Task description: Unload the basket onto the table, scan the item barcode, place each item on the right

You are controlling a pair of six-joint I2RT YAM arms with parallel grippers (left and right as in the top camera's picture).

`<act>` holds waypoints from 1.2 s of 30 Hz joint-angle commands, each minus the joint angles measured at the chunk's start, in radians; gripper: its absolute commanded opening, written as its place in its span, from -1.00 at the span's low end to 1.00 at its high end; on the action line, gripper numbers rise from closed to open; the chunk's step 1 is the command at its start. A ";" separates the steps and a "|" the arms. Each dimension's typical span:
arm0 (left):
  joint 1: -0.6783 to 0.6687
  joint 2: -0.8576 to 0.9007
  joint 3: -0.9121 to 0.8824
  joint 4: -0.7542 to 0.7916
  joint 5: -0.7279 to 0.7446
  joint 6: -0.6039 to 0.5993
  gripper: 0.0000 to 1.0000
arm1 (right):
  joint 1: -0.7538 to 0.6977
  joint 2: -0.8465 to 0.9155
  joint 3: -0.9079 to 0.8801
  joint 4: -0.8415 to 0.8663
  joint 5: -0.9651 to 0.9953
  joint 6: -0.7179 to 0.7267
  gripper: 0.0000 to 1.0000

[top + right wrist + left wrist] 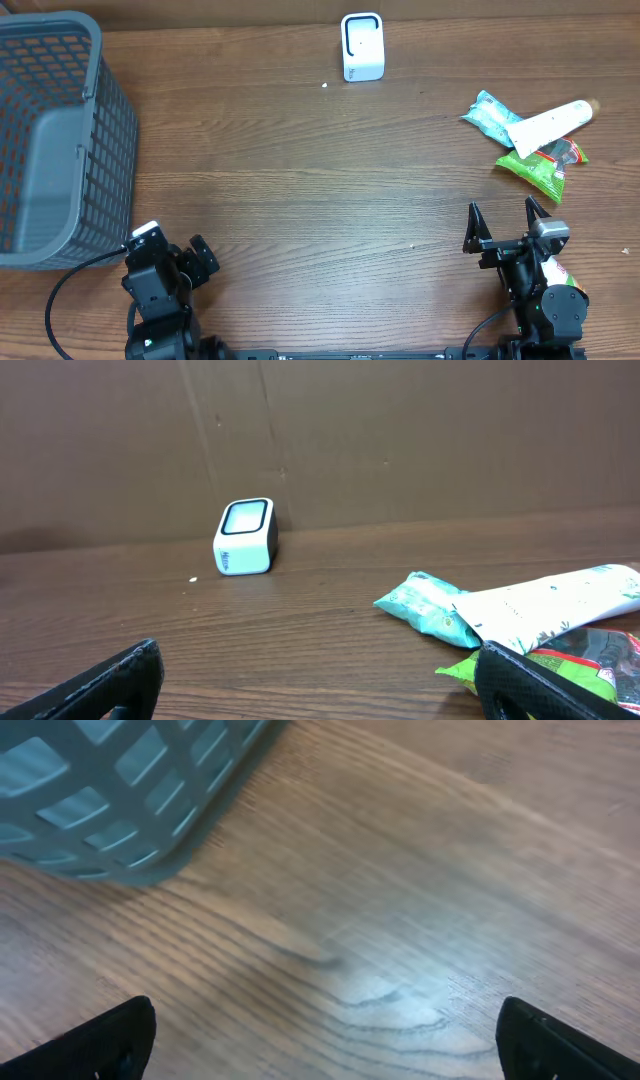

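A white barcode scanner (pixel 362 46) (pixel 245 537) stands upright at the far edge of the table, its window facing the arms. At the right lie three items in a pile: a white tube (pixel 550 125) (pixel 545 605) across a teal packet (pixel 490 113) (pixel 425 605) and a green packet (pixel 540 170) (pixel 560 665). My right gripper (pixel 503 215) (pixel 320 680) is open near the front edge, just short of the green packet, with nothing between its fingers. My left gripper (pixel 175 245) (pixel 325 1040) is open at the front left over bare wood, holding nothing.
A grey mesh basket (pixel 50 140) (pixel 120 790) fills the left side, close ahead of the left gripper. Another small packet (pixel 558 272) lies partly under the right arm. A brown wall rises behind the scanner.
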State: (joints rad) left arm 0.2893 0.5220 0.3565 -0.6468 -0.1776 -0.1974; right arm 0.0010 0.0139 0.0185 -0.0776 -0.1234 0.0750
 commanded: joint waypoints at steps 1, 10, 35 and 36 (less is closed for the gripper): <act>-0.003 -0.003 0.017 -0.016 -0.090 0.048 1.00 | 0.005 -0.011 -0.010 0.005 -0.001 0.004 1.00; -0.058 -0.091 0.016 -0.058 -0.061 0.035 1.00 | 0.005 -0.011 -0.010 0.005 -0.001 0.004 1.00; -0.180 -0.519 -0.352 0.591 -0.065 0.019 0.99 | 0.005 -0.011 -0.010 0.005 0.000 0.004 1.00; -0.180 -0.519 -0.352 0.592 -0.064 0.043 0.99 | 0.005 -0.011 -0.010 0.005 -0.001 0.004 1.00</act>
State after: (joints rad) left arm 0.1173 0.0204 0.0109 -0.0540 -0.2398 -0.2028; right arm 0.0006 0.0139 0.0185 -0.0780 -0.1234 0.0750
